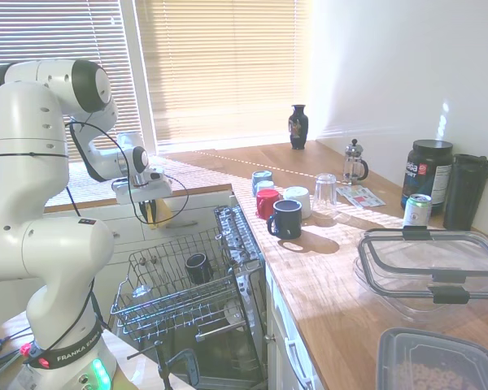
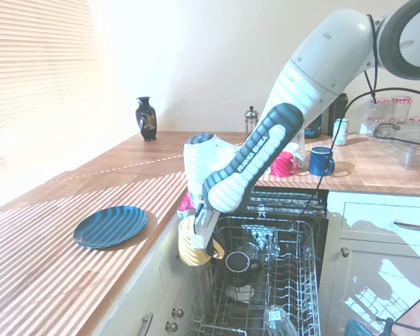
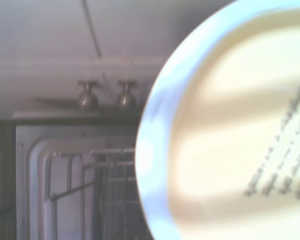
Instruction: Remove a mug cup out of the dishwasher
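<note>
The mustard-yellow mug cup (image 1: 152,213) (image 2: 190,246) hangs in the air above the left side of the dishwasher's pulled-out wire rack (image 1: 175,302) (image 2: 294,280), level with the counter edge. My gripper (image 1: 150,205) (image 2: 204,236) is shut on its handle from above. In the wrist view the mug cup's pale underside (image 3: 240,135) fills the right half, with printed text on it, and the dishwasher rack (image 3: 85,190) lies beyond. A small black mug (image 1: 198,266) (image 2: 238,263) sits in the rack, just right of the held mug cup.
On the counter right of the dishwasher stand a red mug (image 1: 267,203), a navy mug (image 1: 286,218), a white mug (image 1: 298,200), a glass (image 1: 325,192) and a French press (image 1: 355,160). A blue plate (image 2: 110,225) lies on the left counter. Clear plastic containers (image 1: 431,268) sit nearer.
</note>
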Controlling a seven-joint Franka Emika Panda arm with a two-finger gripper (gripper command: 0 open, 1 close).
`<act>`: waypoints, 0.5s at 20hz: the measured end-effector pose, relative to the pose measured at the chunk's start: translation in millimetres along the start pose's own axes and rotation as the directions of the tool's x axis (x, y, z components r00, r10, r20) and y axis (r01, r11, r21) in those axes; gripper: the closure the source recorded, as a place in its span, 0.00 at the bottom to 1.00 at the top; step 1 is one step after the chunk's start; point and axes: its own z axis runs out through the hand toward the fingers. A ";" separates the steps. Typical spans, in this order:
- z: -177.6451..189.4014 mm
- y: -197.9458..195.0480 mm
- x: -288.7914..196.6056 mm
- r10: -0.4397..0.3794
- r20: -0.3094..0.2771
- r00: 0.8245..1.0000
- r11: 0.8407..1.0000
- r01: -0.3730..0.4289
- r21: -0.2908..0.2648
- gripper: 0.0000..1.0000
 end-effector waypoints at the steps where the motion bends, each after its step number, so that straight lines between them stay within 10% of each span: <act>1: -10.1 -0.3 6.3 0.009 -0.007 1.000 1.000 -0.009 0.004 1.00; 10: -99.2 46.8 56.0 0.089 -0.076 0.993 0.996 -0.090 -0.010 1.00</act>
